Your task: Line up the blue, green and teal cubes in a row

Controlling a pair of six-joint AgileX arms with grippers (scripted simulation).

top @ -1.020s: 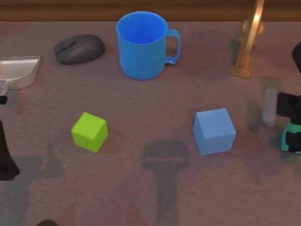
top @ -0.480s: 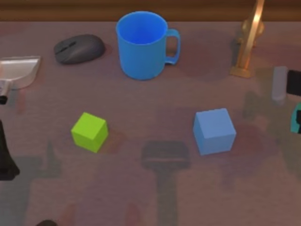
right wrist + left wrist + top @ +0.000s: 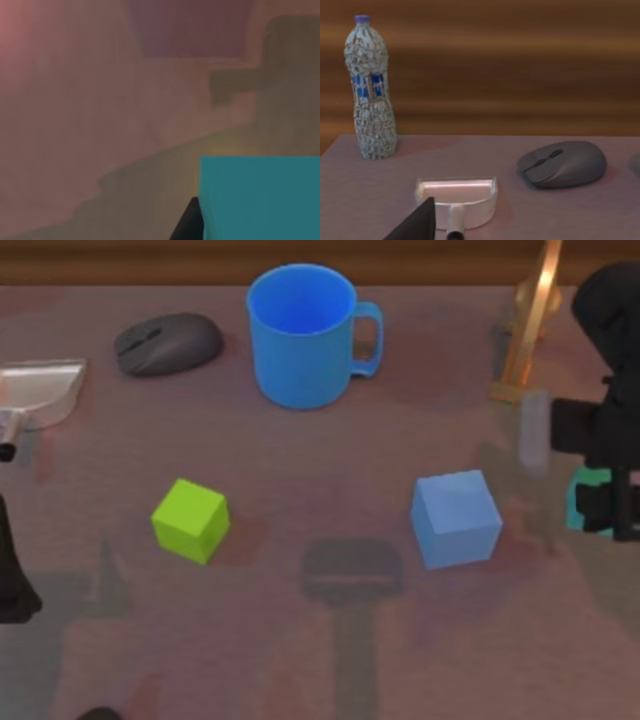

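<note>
The right tool (image 3: 607, 502) hangs at the worktop's (image 3: 330, 660) right edge, closed on the small teal cube (image 3: 585, 502), which shows in the lower right corner of its wrist view just above the surface. The light blue cube (image 3: 456, 518) sits just left of it, and the lime-green cube (image 3: 190, 520) lies well apart, further left, at much the same depth. I'd carry the teal one in level and set it on that same line, square to the blue one. The left arm (image 3: 15, 580) sits parked at the left edge; I cannot tell how its fingers stand.

matte blue cube (image 3: 456, 517), matte green cube (image 3: 189, 519), glossy plastic mug (image 3: 303, 335), shiny metal dustpan (image 3: 457, 200), smooth dark mouse (image 3: 167, 343)
</note>
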